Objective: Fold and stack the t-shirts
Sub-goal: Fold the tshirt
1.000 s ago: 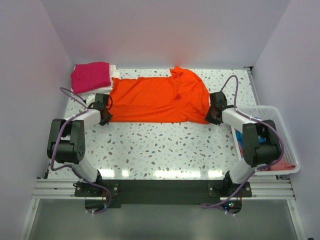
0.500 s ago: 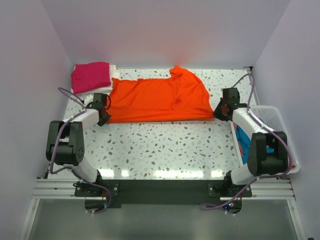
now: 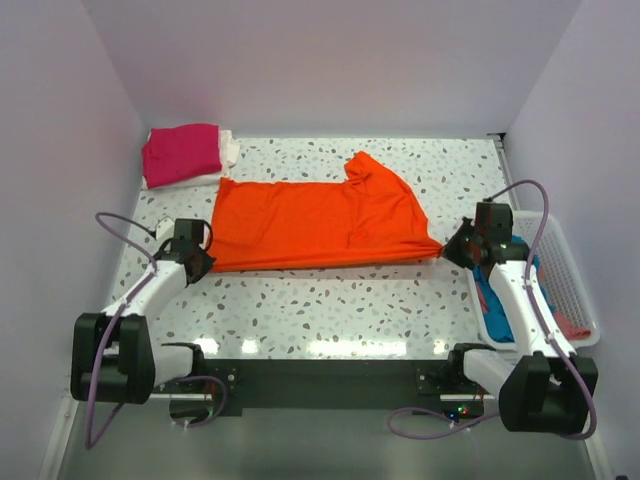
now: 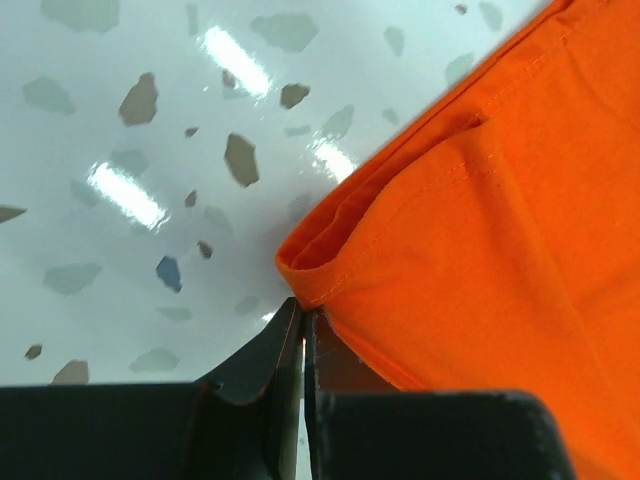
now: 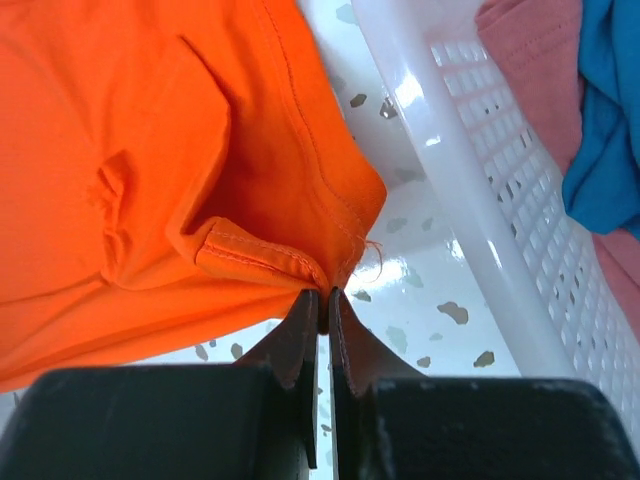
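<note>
**Q:** Where lies the orange t-shirt [image 3: 320,225]?
**A:** Flat between both pincers; left gripper [image 3: 198,262] pinches one near corner, right gripper [image 3: 451,250] the other, just beside the basket [image 3: 590,320].
**Q:** Which step?
**A:** Stretching flat, apparently; next, both corners must be released.

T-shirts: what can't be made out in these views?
- White cotton t-shirt: top view, folded magenta-pink t-shirt covers all but an edge.
- Teal-blue t-shirt and salmon-pink t-shirt in white slatted plastic basket: right arm overlaps them in top view; right wrist frame crops them.
- Bright orange t-shirt: upper layer hides underside.
</note>
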